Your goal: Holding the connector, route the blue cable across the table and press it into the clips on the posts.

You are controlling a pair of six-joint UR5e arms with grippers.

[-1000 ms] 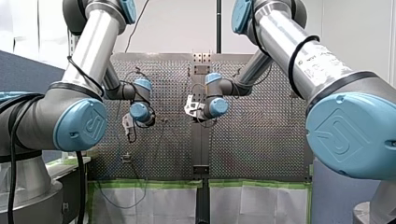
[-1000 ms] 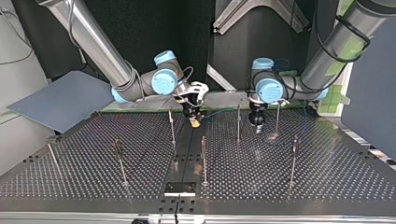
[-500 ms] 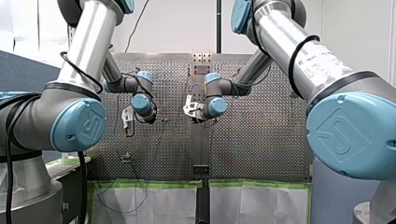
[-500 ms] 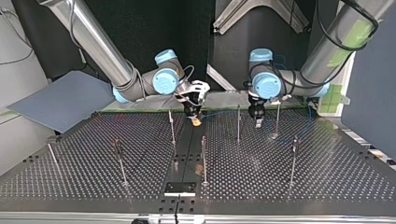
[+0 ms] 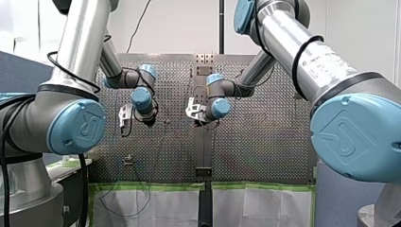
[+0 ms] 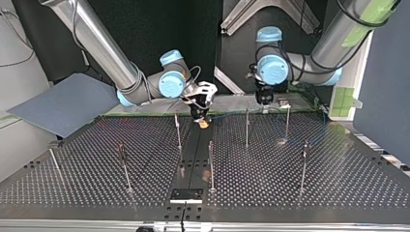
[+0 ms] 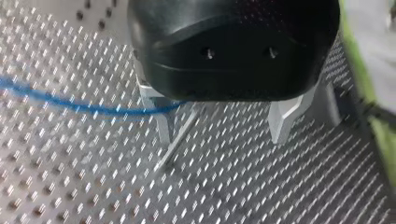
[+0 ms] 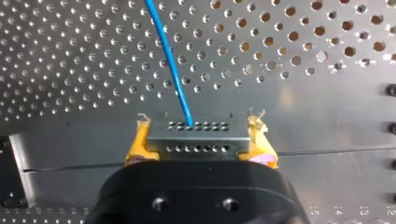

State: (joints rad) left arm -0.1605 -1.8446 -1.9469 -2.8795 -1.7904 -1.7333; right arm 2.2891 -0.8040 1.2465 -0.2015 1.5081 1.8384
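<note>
Yellow-padded, the right end effector (image 8: 201,144) clamps the connector (image 8: 196,135); the left end effector (image 7: 223,130) hangs wide open, empty. A taut blue cable (image 8: 170,65) should press more easily onto the posts (image 6: 246,128).

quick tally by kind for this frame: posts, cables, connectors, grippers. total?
posts: 7, counted in the top view
blue cable: 1
connector: 1
grippers: 2, left gripper and right gripper
Total: 11
</note>
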